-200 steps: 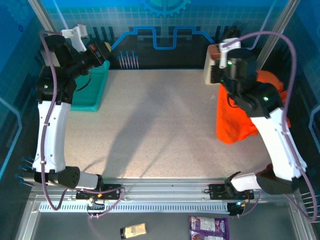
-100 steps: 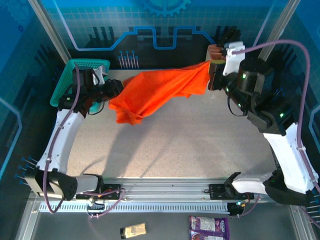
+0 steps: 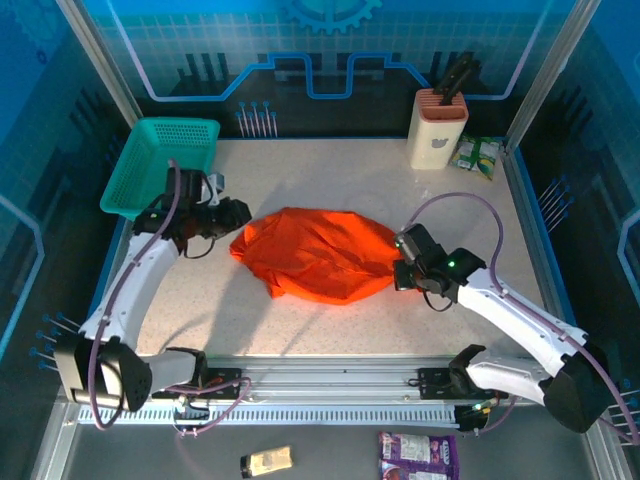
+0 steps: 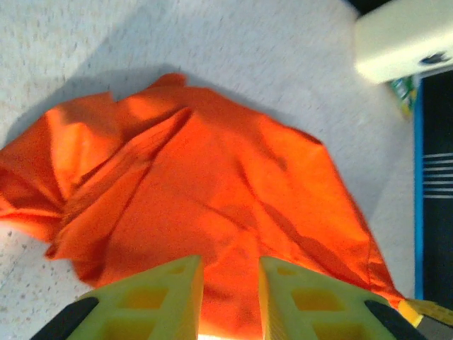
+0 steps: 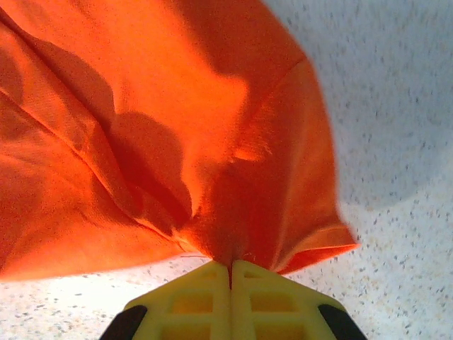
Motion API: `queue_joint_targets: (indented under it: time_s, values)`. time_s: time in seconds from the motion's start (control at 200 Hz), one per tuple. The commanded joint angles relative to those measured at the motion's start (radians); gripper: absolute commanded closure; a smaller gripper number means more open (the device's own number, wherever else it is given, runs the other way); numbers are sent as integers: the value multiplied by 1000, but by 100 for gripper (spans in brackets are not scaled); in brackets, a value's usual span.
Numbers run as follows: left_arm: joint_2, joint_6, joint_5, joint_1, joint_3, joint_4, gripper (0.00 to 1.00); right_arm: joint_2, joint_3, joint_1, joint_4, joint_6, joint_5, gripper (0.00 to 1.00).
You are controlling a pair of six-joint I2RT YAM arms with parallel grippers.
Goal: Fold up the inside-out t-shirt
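Fingers of the right arm (image 5: 198,301) are pressed together and clamp a gathered edge of the t-shirt (image 3: 315,255). In the right wrist view the orange cloth fans out from that pinch point toward the top and left of the frame. A seam runs across the cloth near the grip.

Left fingers (image 4: 148,301) stand apart, with a clear gap between them. In the left wrist view orange cloth shows through that gap at the bottom of the frame. Whether either finger touches the cloth cannot be told.

The t-shirt lies as a crumpled, roughly oval mound on the counter (image 3: 330,170), at the centre of the top external frame. It is bunched and creased, not spread flat. The left fingers sit at its left end and the right fingers at its right end, both raised above the counter, the left higher.

Items around the t-shirt:
- A teal basket (image 3: 165,160) sits at the upper left of the frame, at the counter's far left corner, well apart from the cloth.
- A cream knife block (image 3: 437,130) with dark handles stands at the upper right.
- A green packet (image 3: 478,155) lies just beside the block on its right.
- A purple packet (image 3: 418,455) and a small yellowish object (image 3: 268,461) lie at the bottom of the frame, below the rail that carries the arm bases.
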Motion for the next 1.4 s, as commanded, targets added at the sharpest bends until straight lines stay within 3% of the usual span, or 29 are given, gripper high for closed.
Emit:
queue_joint_targets:
  time_s: [0.0, 0.2, 0.42, 0.71, 1.086, 1.281, 1.396]
  values:
    - [51, 36, -11, -30, -17, -47, 72, -36, -24, -23, 65, 51, -11, 100]
    - [177, 58, -4, -39, -54, -33, 70, -28, -21, -41, 65, 38, -21, 100]
    - [309, 153, -1, -121, 53, -79, 70, -31, -16, -46, 66, 35, -21, 100]
    - [493, 194, -5, -142, 163, -38, 66, -40, -10, -49, 59, 41, -20, 100]
    - [672, 231, -41, -144, 269, -72, 53, -60, -3, -50, 40, 54, -13, 100]
    - [693, 237, 94, -147, 246, -27, 52, -62, 8, -51, 31, 55, -10, 100]
    - [659, 228, 111, -152, 221, 2, 55, -60, 10, -50, 27, 57, -11, 100]
